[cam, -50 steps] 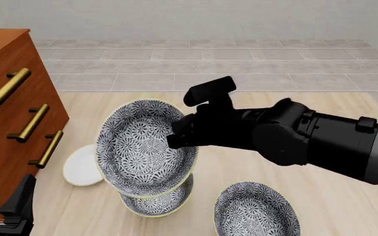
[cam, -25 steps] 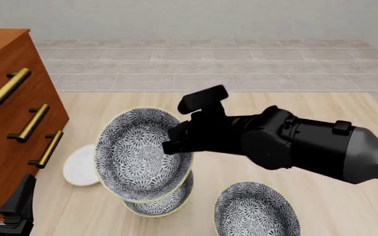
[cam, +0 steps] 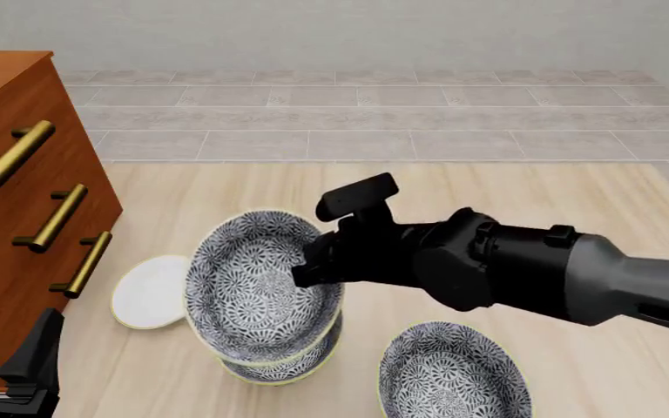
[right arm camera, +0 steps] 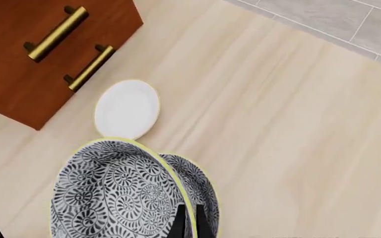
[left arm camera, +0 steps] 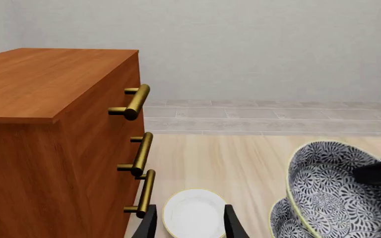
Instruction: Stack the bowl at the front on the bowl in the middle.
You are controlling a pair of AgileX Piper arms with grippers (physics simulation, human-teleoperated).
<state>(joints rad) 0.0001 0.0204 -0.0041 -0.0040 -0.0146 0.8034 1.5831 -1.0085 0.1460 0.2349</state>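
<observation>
The right end effector (cam: 309, 264) pinches the rim of the bowl at the front (cam: 259, 287), holding it tilted just above the bowl in the middle (cam: 293, 364). The bowl looks rigid, glazed and probably slippery, likely breakable. A rim pinch is the only purchase, so it may swing. The left end effector (left arm camera: 189, 224) hangs spread apart near the white plate (left arm camera: 192, 214).

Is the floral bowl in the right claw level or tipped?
Tipped. The grey-and-white floral bowl, pinched at its rim by the right claw, leans over the matching bowl beneath it.
</observation>
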